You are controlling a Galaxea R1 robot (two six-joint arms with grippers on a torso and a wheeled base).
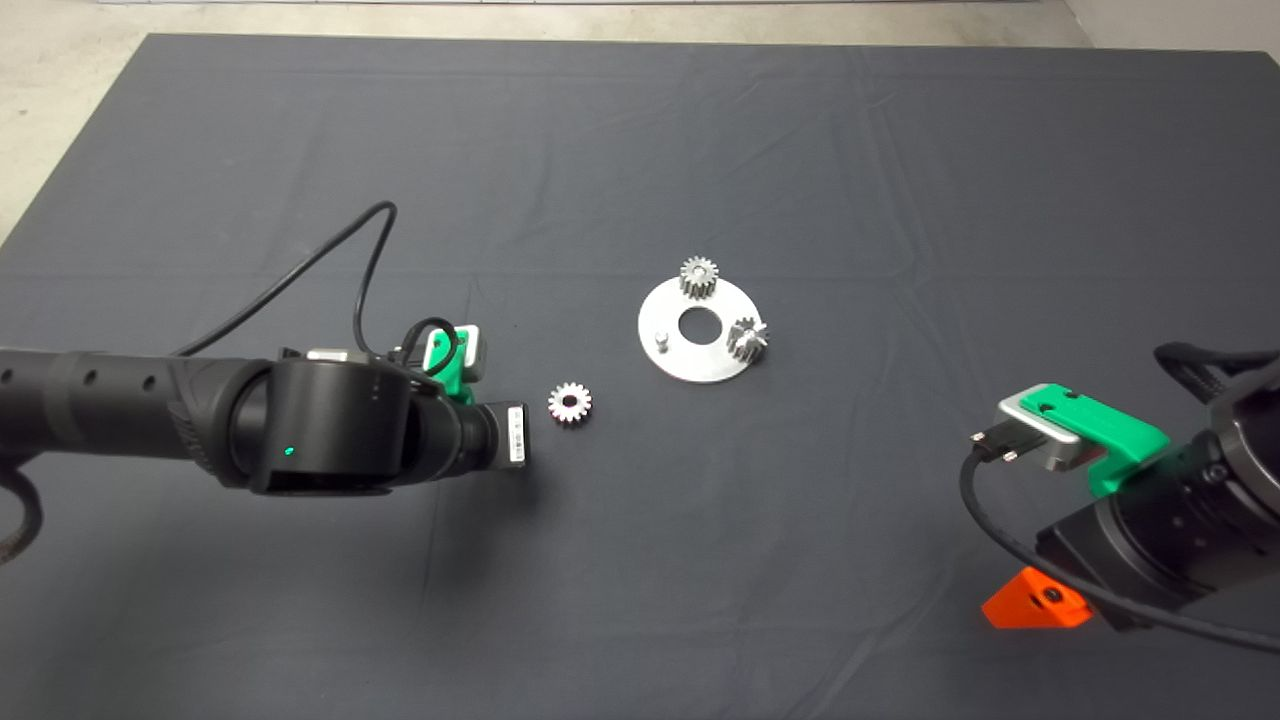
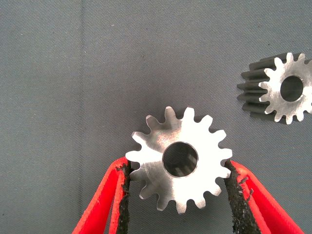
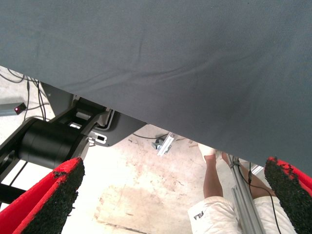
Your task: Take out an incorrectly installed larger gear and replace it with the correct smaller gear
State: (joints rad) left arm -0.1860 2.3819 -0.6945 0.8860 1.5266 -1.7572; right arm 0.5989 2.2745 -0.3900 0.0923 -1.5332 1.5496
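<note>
My left gripper (image 2: 178,170) is shut on the larger gear (image 2: 179,158), a shiny gear with long teeth; a black pad presses its teeth on each side. In the head view this gear and the fingers are hidden under my left arm (image 1: 330,430), left of the middle of the mat. The smaller gear (image 1: 569,402) (image 2: 285,87) lies flat on the mat just beyond the gripper, towards the round metal plate (image 1: 700,368). My right gripper (image 3: 173,170) is open and parked at the mat's lower right edge.
The plate carries a small gear at its far side (image 1: 699,276), another at its right rim (image 1: 747,340), and a bare peg (image 1: 660,338) on its left. The right wrist view shows the floor, a robot base and a person's legs beyond the mat edge.
</note>
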